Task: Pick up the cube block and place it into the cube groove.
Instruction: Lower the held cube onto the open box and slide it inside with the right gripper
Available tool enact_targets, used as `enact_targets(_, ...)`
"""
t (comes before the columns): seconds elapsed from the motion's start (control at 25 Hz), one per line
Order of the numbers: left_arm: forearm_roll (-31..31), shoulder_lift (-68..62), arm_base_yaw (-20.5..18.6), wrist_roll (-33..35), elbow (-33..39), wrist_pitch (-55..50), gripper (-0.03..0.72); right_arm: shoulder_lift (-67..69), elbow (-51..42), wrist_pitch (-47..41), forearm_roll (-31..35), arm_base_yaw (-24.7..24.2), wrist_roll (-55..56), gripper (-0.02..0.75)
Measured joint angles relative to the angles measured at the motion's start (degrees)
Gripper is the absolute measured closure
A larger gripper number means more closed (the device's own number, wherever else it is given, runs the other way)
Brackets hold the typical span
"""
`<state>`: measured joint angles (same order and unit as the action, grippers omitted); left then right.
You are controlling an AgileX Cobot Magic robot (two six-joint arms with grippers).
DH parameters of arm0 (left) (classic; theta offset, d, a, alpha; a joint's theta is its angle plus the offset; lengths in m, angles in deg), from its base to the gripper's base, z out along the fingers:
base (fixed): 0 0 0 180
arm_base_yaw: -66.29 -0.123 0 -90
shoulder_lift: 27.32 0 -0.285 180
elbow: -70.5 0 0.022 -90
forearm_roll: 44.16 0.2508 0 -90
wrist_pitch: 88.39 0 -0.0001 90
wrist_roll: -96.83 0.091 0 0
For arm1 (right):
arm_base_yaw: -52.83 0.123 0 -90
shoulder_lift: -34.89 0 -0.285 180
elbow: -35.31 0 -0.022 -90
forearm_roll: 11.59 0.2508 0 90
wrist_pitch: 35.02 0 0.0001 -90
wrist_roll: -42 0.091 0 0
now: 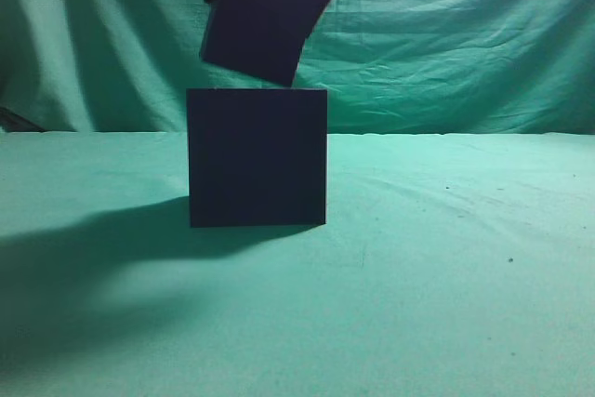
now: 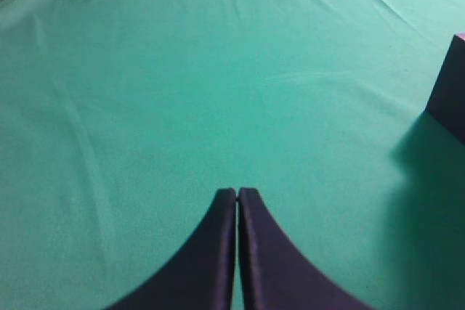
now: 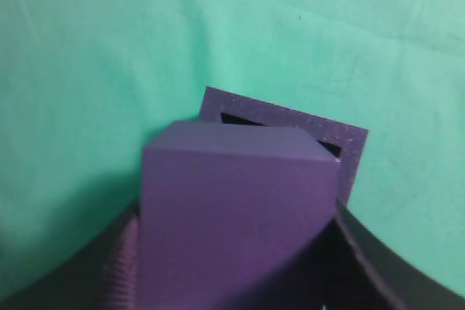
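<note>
While clamped in right gripper (image 3: 240, 252): cube block (image 1: 253, 25) tilted, just above cube groove (image 3: 283, 125).
Left gripper (image 2: 237, 194) pressed together over green cloth (image 2: 182, 92), holding nothing.

No readable text anywhere.
The cube block (image 1: 253, 25), the dark box (image 1: 257, 157) and the green cloth (image 1: 446, 276) carry no lettering, labels or numbers.

Cube block (image 3: 232, 208) plain purple, near black in exterior view; big box (image 1: 257, 157) dark navy-black, rim purplish; counter (image 1: 446, 276) cloth plain green; hands' fingers (image 2: 218, 252) dark purple-black.
</note>
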<state>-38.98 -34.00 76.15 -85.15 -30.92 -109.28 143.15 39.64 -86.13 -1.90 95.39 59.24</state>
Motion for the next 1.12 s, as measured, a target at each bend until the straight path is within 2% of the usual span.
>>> enact_targets(0.36, 0.0, 0.0, 0.0, 0.0, 0.0, 0.0, 0.688, 2.1, 0.6, 0.6, -0.5, 0.0, 3.5, 0.298)
enact_targets(1.12, 0.0, 0.0, 0.0, 0.0, 0.0, 0.0, 0.688, 2.1, 1.2, -3.2, -2.5, 0.1, 3.6, 0.298)
